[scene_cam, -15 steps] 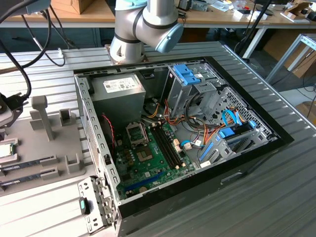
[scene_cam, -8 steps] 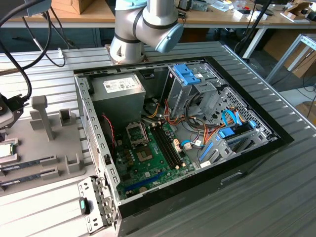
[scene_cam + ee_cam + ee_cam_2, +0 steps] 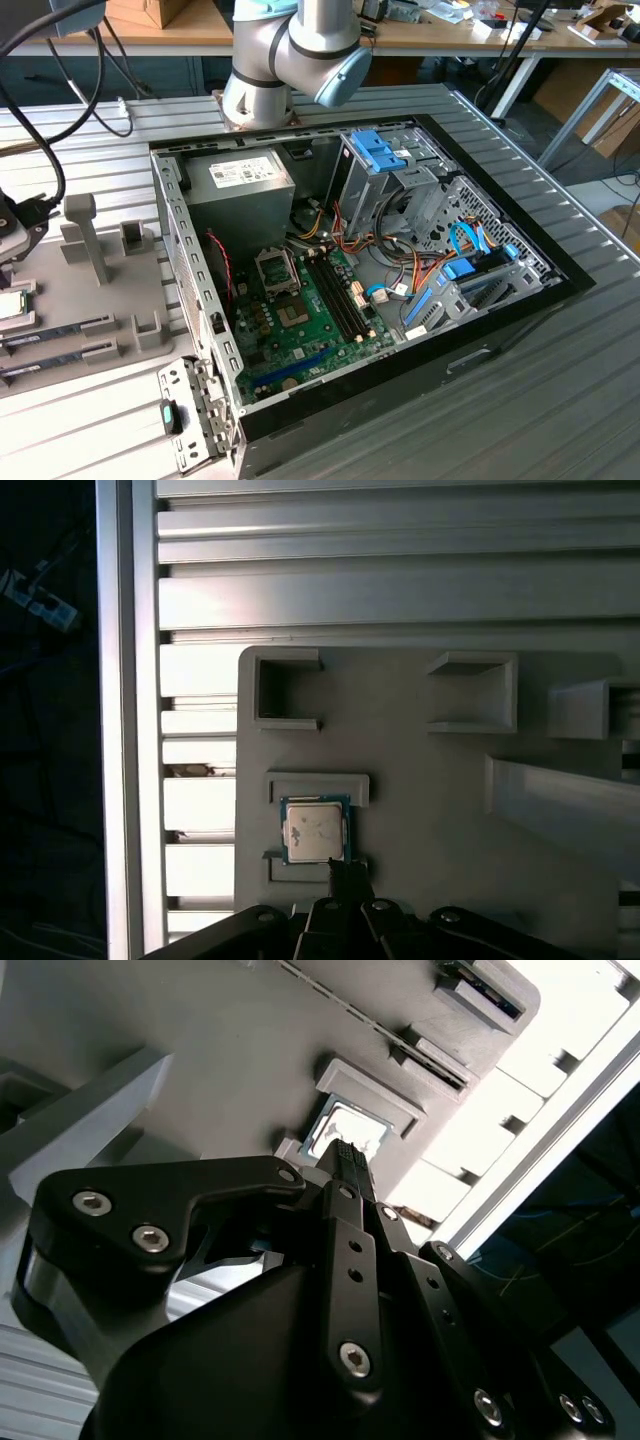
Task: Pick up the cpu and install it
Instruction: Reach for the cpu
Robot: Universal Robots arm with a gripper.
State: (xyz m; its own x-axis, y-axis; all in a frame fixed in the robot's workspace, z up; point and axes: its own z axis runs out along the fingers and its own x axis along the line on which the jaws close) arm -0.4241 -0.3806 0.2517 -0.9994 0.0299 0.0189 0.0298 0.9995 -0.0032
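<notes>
The cpu (image 3: 315, 830) is a small square chip with a silvery top and a thin green rim. It lies flat in a shallow holder on the grey fixture plate (image 3: 430, 810). In the second wrist view the cpu (image 3: 350, 1128) shows just beyond the fingertips. My gripper (image 3: 345, 868) hovers at the chip's edge with its thin black fingers pressed together and nothing between them. The same closed tips of the gripper (image 3: 345, 1152) point at the chip. In the exterior view the cpu (image 3: 12, 305) sits at the far left edge. The empty socket (image 3: 275, 268) lies on the green motherboard (image 3: 300, 325).
An open computer case (image 3: 400, 250) holds a grey power-supply box (image 3: 240, 185), blue drive brackets and cables. The fixture plate (image 3: 110, 290) carries upright posts and memory sticks (image 3: 50, 335). Black cables hang at the exterior view's left. The arm's base (image 3: 290, 50) stands behind the case.
</notes>
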